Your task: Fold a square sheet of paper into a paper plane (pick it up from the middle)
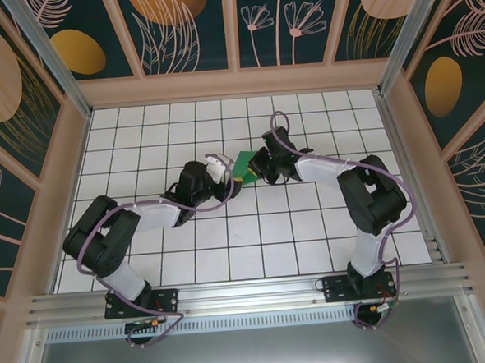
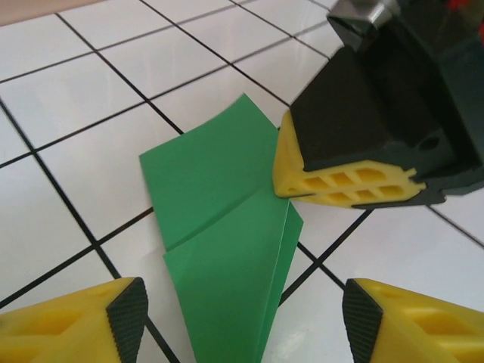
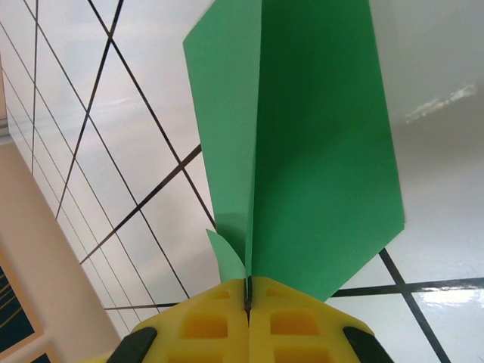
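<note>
Paper plane (image 3: 318, 136) pinched by right gripper (image 3: 248, 291), left gripper (image 2: 240, 321) straddling it

Folded green paper (image 1: 243, 165) is held above the table (image 1: 311, 227). The left claw (image 1: 231, 185) is beside it. The right claw (image 1: 256, 167) touches it.

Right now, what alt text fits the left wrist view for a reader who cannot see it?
A partly folded green paper, over a white grid table, is pinched at its right edge by the shut, yellow-fingered right gripper. The left gripper stands open at the bottom, one yellow fingertip on either side of the paper's lower end.
</note>
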Tool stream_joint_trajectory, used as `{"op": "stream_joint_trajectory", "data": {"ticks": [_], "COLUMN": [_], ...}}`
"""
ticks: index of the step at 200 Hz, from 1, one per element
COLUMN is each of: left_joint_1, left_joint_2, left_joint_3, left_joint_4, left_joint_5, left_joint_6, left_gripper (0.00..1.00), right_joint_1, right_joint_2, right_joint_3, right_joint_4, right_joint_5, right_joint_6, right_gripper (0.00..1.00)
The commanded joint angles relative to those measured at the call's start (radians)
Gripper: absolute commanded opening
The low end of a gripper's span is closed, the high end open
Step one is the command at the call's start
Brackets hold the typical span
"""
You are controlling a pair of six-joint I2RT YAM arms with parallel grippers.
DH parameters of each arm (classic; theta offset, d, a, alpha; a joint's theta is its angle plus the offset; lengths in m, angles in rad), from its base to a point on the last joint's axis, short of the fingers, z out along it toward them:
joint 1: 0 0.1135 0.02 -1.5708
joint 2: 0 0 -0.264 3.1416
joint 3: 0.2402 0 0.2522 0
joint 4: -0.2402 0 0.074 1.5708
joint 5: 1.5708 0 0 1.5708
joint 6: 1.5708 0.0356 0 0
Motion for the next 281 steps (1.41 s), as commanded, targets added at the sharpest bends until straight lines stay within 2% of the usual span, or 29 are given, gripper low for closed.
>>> {"op": "stream_joint_trajectory", "data": {"ticks": [1, 52, 105, 165, 202, 216, 238, 249, 260, 281], "left_joint_1": [0.001, 0.002, 0.002, 0.003, 0.002, 0.002, 0.003, 0.004, 0.004, 0.003], "left_joint_2": [0.040, 0.119, 0.150, 0.169, 0.170, 0.171, 0.175, 0.178, 0.182, 0.185], "left_joint_3": [0.027, 0.051, 0.060, 0.064, 0.058, 0.052, 0.027, 0.017, 0.012, -0.010], "left_joint_4": [0.068, 0.077, 0.097, 0.099, 0.100, 0.105, 0.144, 0.158, 0.165, 0.202], "left_joint_5": [0.063, 0.070, 0.041, 0.058, 0.053, 0.053, 0.059, 0.063, 0.068, 0.081], "left_joint_6": [0.112, 0.154, 0.143, 0.116, 0.111, 0.100, 0.051, 0.015, -0.028, -0.126], "left_gripper": [0.67, 0.57, 0.39, 0.35, 0.24, 0.21, 0.19, 0.19, 0.18, 0.17], "right_joint_1": [-0.008, -0.007, -0.008, -0.008, -0.008, -0.008, -0.008, -0.041, -0.054, -0.088], "right_joint_2": [0.012, 0.009, 0.011, 0.035, 0.036, 0.032, -0.006, -0.035, -0.059, -0.096], "right_joint_3": [0.043, 0.057, 0.069, 0.076, 0.080, 0.081, 0.046, 0.017, -0.005, -0.071], "right_joint_4": [-0.060, -0.084, -0.095, -0.081, -0.089, -0.084, 0.010, 0.053, 0.084, 0.143], "right_joint_5": [-0.024, -0.050, -0.068, -0.106, -0.103, -0.109, -0.135, -0.132, -0.133, -0.147], "right_joint_6": [0.027, 0.031, 0.037, 0.044, 0.035, 0.002, -0.102, -0.152, -0.199, -0.287], "right_gripper": [0.00, 0.00, 0.00, 0.00, 0.00, 0.09, 0.37, 0.47, 0.51, 0.52]}}
